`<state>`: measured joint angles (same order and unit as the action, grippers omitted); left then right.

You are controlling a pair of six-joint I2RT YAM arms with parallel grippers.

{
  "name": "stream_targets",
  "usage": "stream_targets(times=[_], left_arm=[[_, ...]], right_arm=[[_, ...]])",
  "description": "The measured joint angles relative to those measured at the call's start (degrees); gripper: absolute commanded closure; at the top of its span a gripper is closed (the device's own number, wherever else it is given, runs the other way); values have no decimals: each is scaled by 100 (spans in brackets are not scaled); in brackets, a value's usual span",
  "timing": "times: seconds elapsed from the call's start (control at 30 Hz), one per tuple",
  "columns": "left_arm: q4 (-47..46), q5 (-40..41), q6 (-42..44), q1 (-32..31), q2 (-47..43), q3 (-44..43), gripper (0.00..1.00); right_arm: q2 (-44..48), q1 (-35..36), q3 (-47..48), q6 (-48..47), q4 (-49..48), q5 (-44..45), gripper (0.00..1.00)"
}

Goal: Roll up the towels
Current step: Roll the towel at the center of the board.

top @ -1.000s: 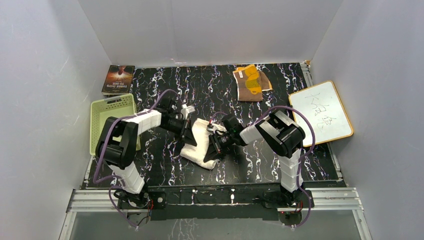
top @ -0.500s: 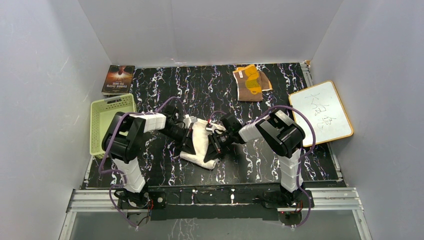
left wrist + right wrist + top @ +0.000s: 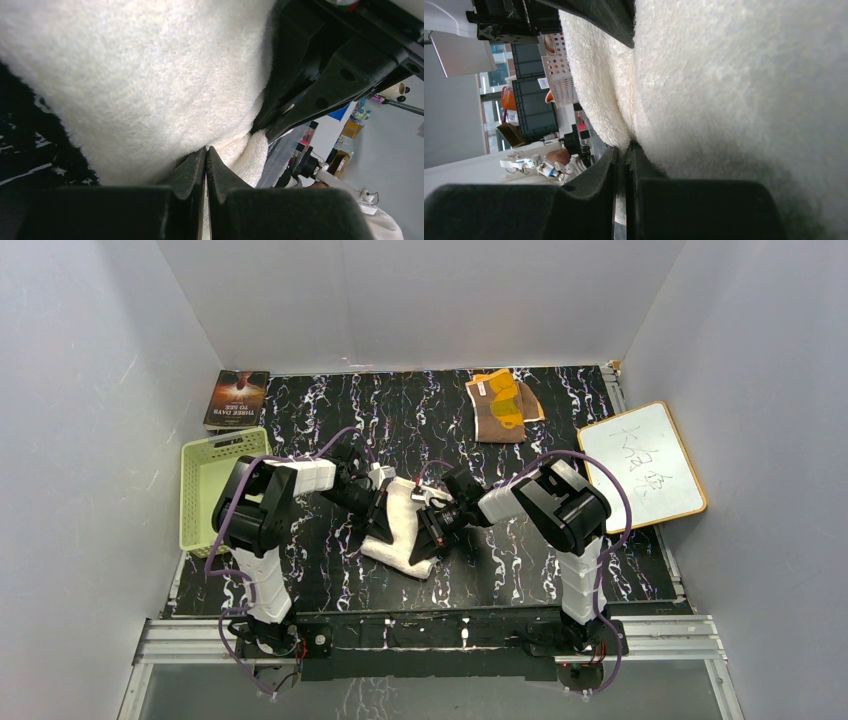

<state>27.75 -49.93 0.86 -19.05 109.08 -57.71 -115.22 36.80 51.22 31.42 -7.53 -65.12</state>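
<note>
Top view, clock refs from table (image 3: pixel 560 570) centre. Cream towel (image 3: pixel 398 532) sits approx. at centre, a shade toward 7 o'clock, bunched and narrow at its far end, wider at its near end, which rests on the black marbled surface. L gripper (image 3: pixel 379 512) meets it from 9 o'clock, R gripper (image 3: pixel 431 530) from 3 o'clock; both touch the cloth, one each side. L wrist view: L gripper (image 3: pixel 206 150) jaws all but closed, tips nipping a fold of cream towel (image 3: pixel 150 75), white sliver showing btwn them; R gripper body just beside, at 2 o'clock of that view. R wrist view: R gripper (image 3: pixel 626 147) jaws likewise narrow, tips buried in a crease of the cream towel (image 3: pixel 734 90). Brown towel (image 3: pixel 503 405), yellow-orange pattern, lies loosely folded at 1 o'clock nr far edge, well apart from both arms. Book (image 3: pixel 237 398) at 10 o'clock corner; green basket (image 3: pixel 197 490) at 9 o'clock; whiteboard (image 3: pixel 645 465) at 3 o'clock, overhanging the table's right edge.
</note>
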Motion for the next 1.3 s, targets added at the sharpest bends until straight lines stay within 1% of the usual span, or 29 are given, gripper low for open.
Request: stream_targets(times=[0.17,0.3,0.47,0.67,0.8,0.93,1.0,1.13,1.3], left_arm=[[61,57,17,20,70,-129,96],[173,109,55,26,136,-184,100],[367,227,66,24,136,-240,100],[573,404,-7,31,55,-197,100],[728,699,-90,28,-109,-131,100],[986,1069,-212,35,-127,-323,100],[1084,1300,-278,74,-127,-516,100],[1113,1832,-459,315,-308,-940,100],[914,2190,-737,616,-1143,-1274,100]], right_arm=[[0,-7,0,-7,2,-52,100],[4,-9,-2,22,-20,-87,100],[11,-48,-72,225,-236,-105,100],[11,-267,-428,960,-1045,-101,100],[-59,-361,-566,1478,-1596,-85,100],[-201,-369,-560,1611,-1818,-83,100],[-205,-369,-494,1473,-1655,-66,100],[-216,-369,-129,975,-833,94,100],[-229,-367,223,437,63,208,100]])
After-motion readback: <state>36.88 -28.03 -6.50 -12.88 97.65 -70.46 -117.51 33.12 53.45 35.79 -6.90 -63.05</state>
